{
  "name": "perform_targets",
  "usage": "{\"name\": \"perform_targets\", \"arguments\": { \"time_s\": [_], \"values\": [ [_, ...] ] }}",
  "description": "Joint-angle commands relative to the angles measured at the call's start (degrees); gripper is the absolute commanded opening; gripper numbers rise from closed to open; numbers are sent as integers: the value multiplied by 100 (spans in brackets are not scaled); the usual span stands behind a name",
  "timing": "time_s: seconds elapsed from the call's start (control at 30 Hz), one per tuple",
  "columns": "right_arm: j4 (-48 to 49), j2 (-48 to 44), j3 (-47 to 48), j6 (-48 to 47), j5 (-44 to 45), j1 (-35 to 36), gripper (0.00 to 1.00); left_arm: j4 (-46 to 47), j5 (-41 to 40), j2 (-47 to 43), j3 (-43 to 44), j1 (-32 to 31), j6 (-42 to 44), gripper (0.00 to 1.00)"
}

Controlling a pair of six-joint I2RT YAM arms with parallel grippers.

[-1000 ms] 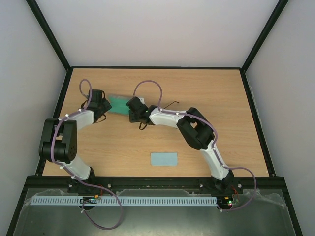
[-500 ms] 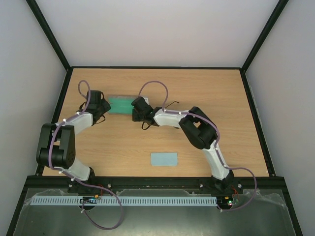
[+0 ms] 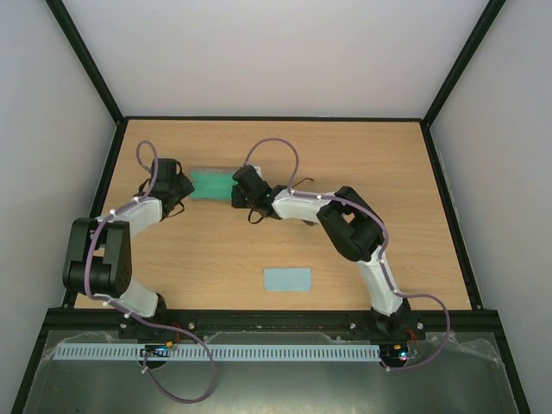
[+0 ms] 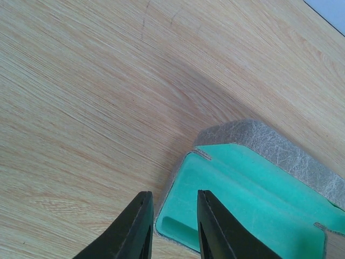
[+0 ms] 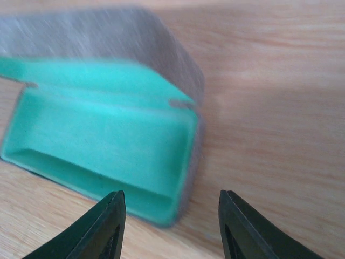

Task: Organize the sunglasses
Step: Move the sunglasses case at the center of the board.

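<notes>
The left arm (image 3: 129, 216) reaches along the left side of the wooden worktop (image 3: 405, 198), and from overhead the left jaws sit at the left end of the grey case (image 3: 211, 183). The case lies open in the far-left part of the worktop, its green lining facing up. In the left wrist view the two dark fingers (image 4: 137, 232) stand narrowly apart. The near corner of the case shows in the gap between them. Whether they pinch its wall cannot be told.

The right arm (image 3: 345, 228) stretches across from the right, and the right jaws sit at the case's right end. In the right wrist view its fingers (image 5: 102, 229) are spread wide and hold nothing. The blurred right end of the open tray lies just ahead of them.

The sunglasses (image 3: 254, 216) lie on the worktop just to the right of the case, outside it. They are mostly hidden under the right arm's wrist, and only bits of thin dark wire show on either side of it.

A light blue cloth (image 3: 286, 279) lies flat nearer the arm bases, well apart from the case.
</notes>
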Motion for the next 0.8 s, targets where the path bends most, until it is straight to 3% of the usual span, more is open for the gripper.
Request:
{"name": "perform_targets", "arguments": {
  "time_s": [0.0,0.3,0.77],
  "values": [
    [-322,269,622,47,47,-64,49,-143,-21,-159,-43,-25,81,26],
    [-1083,902,1467,-71,325,-54,39,-283,-5,-458,-112,-43,86,26],
    [-1663,974,1607,-315,1090,260,39,-428,-23,-823,-286,-87,85,27]
  ]
}}
